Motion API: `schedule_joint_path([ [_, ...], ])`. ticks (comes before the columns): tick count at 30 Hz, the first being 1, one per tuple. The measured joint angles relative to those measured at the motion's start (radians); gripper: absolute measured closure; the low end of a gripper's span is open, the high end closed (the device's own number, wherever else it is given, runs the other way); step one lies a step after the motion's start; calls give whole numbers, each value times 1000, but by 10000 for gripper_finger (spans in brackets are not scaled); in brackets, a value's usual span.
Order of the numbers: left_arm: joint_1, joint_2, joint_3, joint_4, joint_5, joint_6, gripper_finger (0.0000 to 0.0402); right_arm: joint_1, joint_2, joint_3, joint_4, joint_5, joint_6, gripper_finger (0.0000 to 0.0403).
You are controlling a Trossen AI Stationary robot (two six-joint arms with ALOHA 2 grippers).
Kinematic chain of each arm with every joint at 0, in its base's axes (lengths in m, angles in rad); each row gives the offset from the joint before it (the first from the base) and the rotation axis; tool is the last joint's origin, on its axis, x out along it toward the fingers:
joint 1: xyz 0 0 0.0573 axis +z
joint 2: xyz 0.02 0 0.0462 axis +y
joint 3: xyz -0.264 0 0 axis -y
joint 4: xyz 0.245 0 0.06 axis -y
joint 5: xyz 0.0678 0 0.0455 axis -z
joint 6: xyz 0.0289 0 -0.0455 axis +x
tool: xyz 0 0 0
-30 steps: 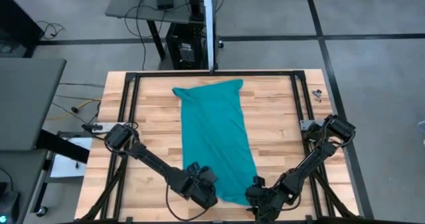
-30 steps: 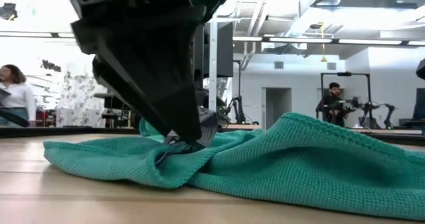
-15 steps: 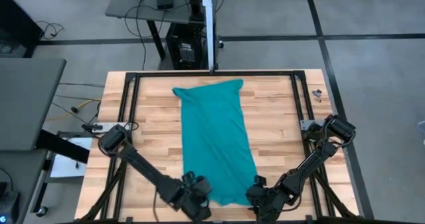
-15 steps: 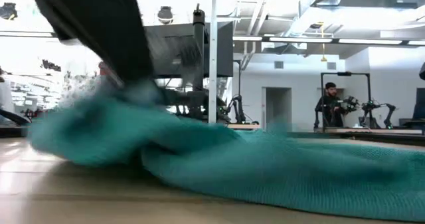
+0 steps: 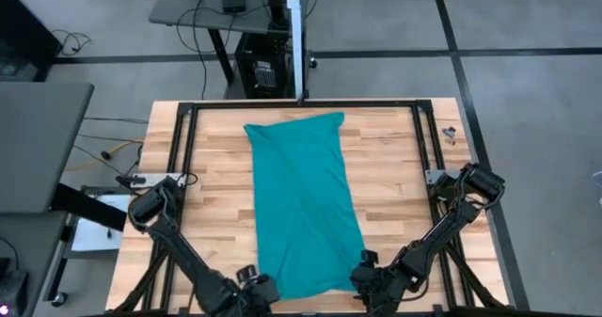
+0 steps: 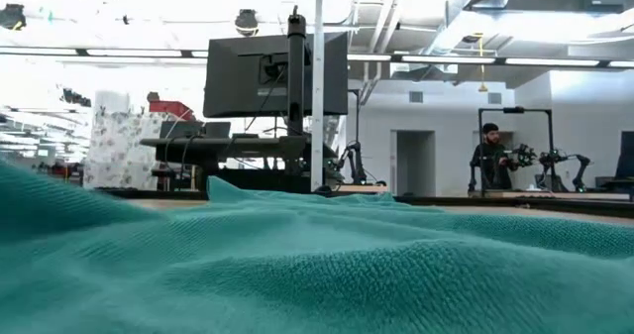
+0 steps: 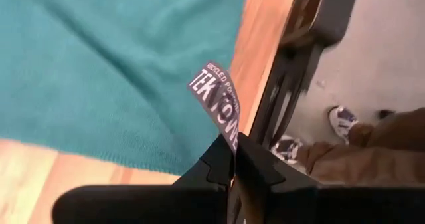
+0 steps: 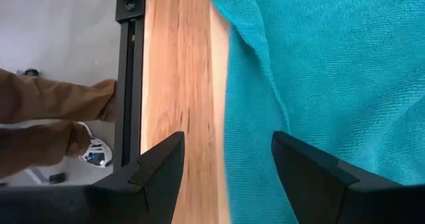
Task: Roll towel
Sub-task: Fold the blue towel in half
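High view puts both grippers at the table's near edge, 1 at each near corner of the towel. Left gripper sits at the towel's near-left corner with its fingers pinched together on the tag. Right gripper hangs at the near-right corner, fingers spread wide over the towel's edge and bare wood, holding nothing. From there the towel lies flat along the table's middle, reaching almost to the far edge.
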Motion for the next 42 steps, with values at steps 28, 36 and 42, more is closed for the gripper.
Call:
schedule_joint_path([
  [28, -79, 0, -1, -150, 56, -137, 402, -12, 84, 79, 38, -46, -139, 184],
  [36, -79, 0, -1, -151, 55, -134, 402, 64, 89, 79, 40, -52, -20, 184],
  [42, -78, 0, -1, -162, 54, -133, 402, 109, 85, 107, 41, -52, -31, 184],
])
